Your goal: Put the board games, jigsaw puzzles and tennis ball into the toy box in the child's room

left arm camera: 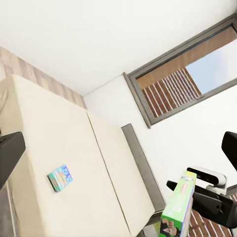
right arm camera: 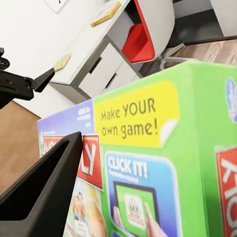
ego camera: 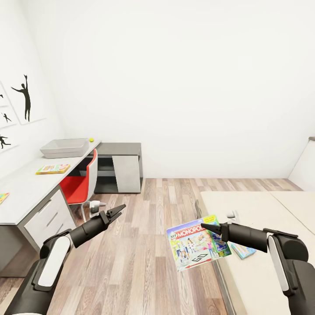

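**Game box held up between the bench and the bed**

On the left side of the room stands the long bench with a pale grey top and white drawers [ego camera: 30,188]. At its far end sits the shallow light grey toy box [ego camera: 65,147], and the tiny yellow-green tennis ball [ego camera: 91,140] rests just beside it on the bench top. Nearer lies a flat yellow and pink board game [ego camera: 53,169]. At the very edge of the head view a bit of a multicoloured flat jigsaw puzzle [ego camera: 2,197] peeks in. A red chair with a white back [ego camera: 83,183] is tucked in at the bench.

Over the wood-plank floor [ego camera: 144,227], the left end effector [ego camera: 114,212] hangs in the air with its two dark fingers a little apart and nothing between them.

Further right, the right end effector [ego camera: 205,227] pinches the edge of a bright green and blue Monopoly game box [ego camera: 197,248]. The box is up in the air, tilted, just beside the bed's near edge. The right wrist view shows one dark finger [right arm camera: 42,192] pressed flat on the box's printed face.

On the right is the low bed with a plain cream cover [ego camera: 262,218]. A thin light blue game box [ego camera: 243,250] lies flat on it, near the right arm.
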### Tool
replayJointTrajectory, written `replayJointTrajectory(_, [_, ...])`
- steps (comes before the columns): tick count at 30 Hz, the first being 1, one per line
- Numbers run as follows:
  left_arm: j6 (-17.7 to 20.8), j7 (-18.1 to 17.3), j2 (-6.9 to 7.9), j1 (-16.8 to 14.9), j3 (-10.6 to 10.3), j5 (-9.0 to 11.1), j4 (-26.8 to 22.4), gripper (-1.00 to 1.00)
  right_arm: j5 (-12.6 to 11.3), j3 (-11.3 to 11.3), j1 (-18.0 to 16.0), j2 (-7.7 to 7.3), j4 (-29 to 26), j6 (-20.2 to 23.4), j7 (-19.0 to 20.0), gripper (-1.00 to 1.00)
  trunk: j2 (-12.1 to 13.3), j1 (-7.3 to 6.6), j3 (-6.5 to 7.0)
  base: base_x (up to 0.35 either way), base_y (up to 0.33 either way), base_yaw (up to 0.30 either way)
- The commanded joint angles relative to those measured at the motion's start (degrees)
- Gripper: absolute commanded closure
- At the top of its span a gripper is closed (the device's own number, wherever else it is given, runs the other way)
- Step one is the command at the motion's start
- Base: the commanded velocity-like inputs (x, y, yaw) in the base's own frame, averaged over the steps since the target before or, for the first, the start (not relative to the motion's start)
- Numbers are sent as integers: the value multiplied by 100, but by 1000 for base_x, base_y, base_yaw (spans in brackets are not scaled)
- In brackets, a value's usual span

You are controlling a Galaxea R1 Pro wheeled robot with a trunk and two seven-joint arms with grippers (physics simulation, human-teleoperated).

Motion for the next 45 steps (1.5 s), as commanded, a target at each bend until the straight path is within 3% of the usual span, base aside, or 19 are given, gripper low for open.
replayJointTrajectory(1, [23, -2, -1, -6, -4, 10, -9, -100, -25, -3, -6, 0, -1, 51, 2, 100, -13, 4, -13, 0, 0, 0])
replayJointTrajectory(15, [-18, 26, -14, -2, -73, 10, -236, -100, -28, -2, 9, -3, -15, 22, 39, 100, -13, 4, -13, 152, 13, 0])
replayJointTrajectory(18, [4, 33, -30, -8, -72, 11, -259, -100, -23, -48, 1, -21, -130, 198, 31, 100, -13, 4, -13, 324, 2, 0])
replayJointTrajectory(21, [15, 36, -32, -13, -72, 8, -263, -100, -24, -152, -1, -44, -233, 401, 21, 100, -13, 4, -13, 328, 1, 0])
replayJointTrajectory(27, [32, 38, -29, -17, -72, 7, -287, -100, -26, -285, 3, -64, -346, 401, 31, 100, -13, 4, -13, 332, 0, 0])
replayJointTrajectory(35, [89, 51, -5, 21, -204, 5, -785, -100, -39, -543, 14, -142, -443, 401, 132, 100, -13, 4, -13, 334, 0, 0])
replayJointTrajectory(39, [139, 56, -6, 35, -284, 4, -951, -100, -45, -626, 28, -165, -458, 401, 260, 100, -13, 4, -13, 334, 0, 0])
replayJointTrajectory(42, [183, 89, -24, 40, -353, 5, -1068, -100, -45, -684, 39, -177, -468, 401, 706, 100, -13, 4, -13, 334, 0, 0])
replayJointTrajectory(45, [194, 106, -27, 42, -396, 4, -1098, -100, -24, -696, 38, -167, -470, 401, 848, 100, -13, 4, -13, 334, 0, 0])
